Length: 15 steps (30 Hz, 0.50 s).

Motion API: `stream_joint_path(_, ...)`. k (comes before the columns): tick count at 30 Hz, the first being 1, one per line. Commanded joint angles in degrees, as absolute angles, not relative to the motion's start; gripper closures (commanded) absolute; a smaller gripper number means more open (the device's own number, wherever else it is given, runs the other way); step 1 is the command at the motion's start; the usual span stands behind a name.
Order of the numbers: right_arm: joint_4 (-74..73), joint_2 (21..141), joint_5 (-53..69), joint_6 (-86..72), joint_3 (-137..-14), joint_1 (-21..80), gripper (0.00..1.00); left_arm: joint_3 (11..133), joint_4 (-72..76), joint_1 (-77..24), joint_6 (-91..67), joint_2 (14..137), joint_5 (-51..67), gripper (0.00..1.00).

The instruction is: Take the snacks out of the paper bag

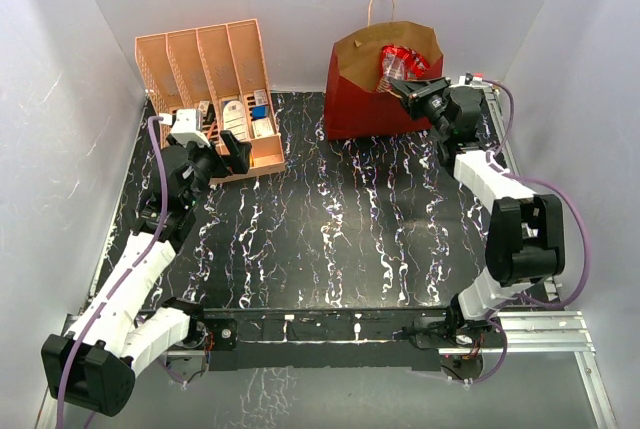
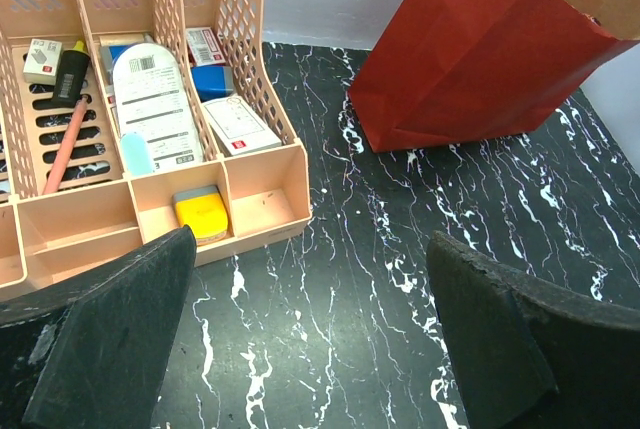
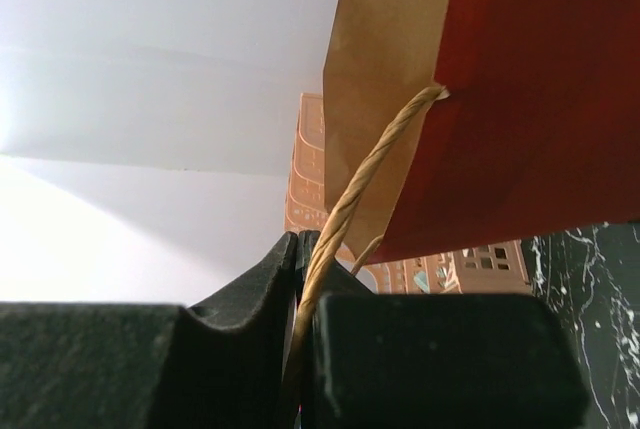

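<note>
The dark red paper bag (image 1: 358,99) stands upright at the back of the table, its brown inside showing. A red-and-clear sweets bag (image 1: 400,59) sticks out of its mouth; the small packets are hidden. My right gripper (image 1: 410,91) is at the bag's front rim. In the right wrist view it (image 3: 308,279) is shut on the bag's tan twisted handle (image 3: 370,174), next to the bag's red wall (image 3: 540,89). My left gripper (image 1: 232,149) is open and empty, high over the table in front of the rack. In the left wrist view it (image 2: 310,339) faces the bag (image 2: 480,59) from a distance.
A peach slotted file rack (image 1: 210,89) with small boxes, a pen and a yellow item lies at the back left, close to my left gripper (image 2: 150,99). White walls enclose the black marbled table (image 1: 330,229) on three sides.
</note>
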<state>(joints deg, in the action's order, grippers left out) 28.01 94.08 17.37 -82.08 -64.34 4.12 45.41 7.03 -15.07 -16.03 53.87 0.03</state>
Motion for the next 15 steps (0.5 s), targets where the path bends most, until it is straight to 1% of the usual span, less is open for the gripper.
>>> stream_joint_path(1, 24.3, 87.6, 19.3, -79.0, -62.7, 4.4, 0.93, 47.7, 7.2, -15.0, -15.8, 53.5, -1.2, 0.02)
stream_joint_path(7, 17.4, 80.7, 18.9, -74.8, -61.4, 9.1, 0.93, 47.7, 7.1, -15.0, -15.8, 54.4, -0.7, 0.02)
stream_joint_path(15, 8.8, 68.3, 18.1, -73.8, -53.3, 19.4, 0.93, 48.3, 6.3, -15.3, -15.9, 56.1, -0.6, 0.02)
